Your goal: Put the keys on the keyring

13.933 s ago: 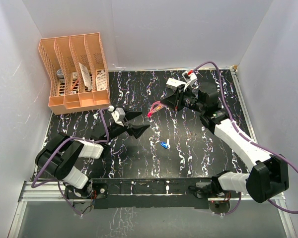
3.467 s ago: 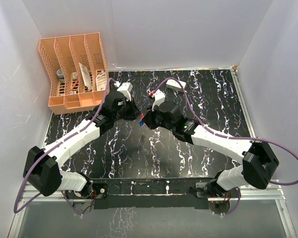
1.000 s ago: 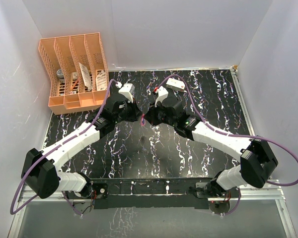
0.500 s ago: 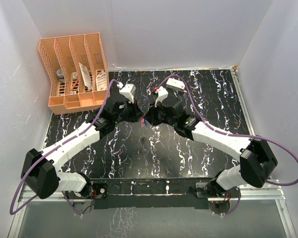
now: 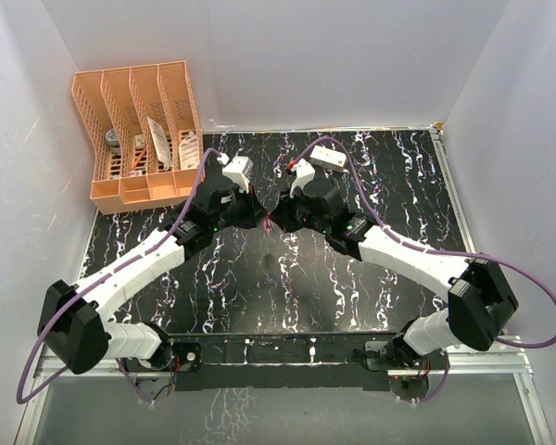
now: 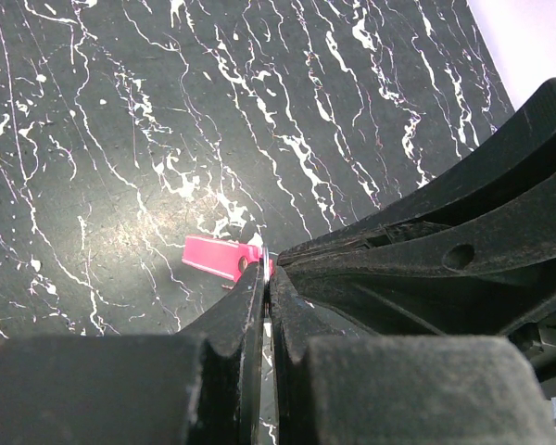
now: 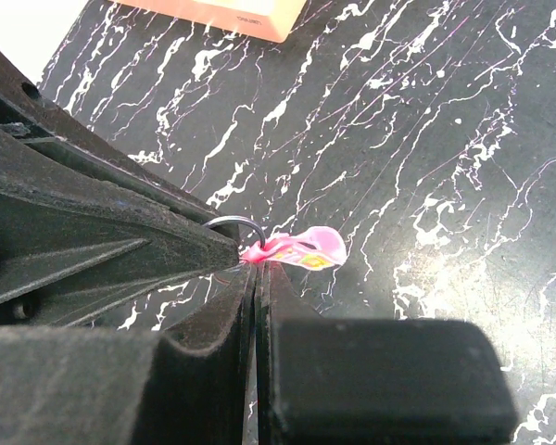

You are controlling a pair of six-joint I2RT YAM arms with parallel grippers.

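Right hand [image 7: 253, 271] shut beside pink key [image 7: 308, 248], left hand [image 6: 265, 275] pinched together; keyring [image 7: 232, 221] in both wrist views

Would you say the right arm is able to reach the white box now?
Probably not: the white box lies close by its wrist, but the right claw is shut beside the pink key.

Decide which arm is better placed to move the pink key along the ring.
Right, probably: its shut jaws are right beside the slim pink key, which hangs on the thin dark wire ring by the left jaws.
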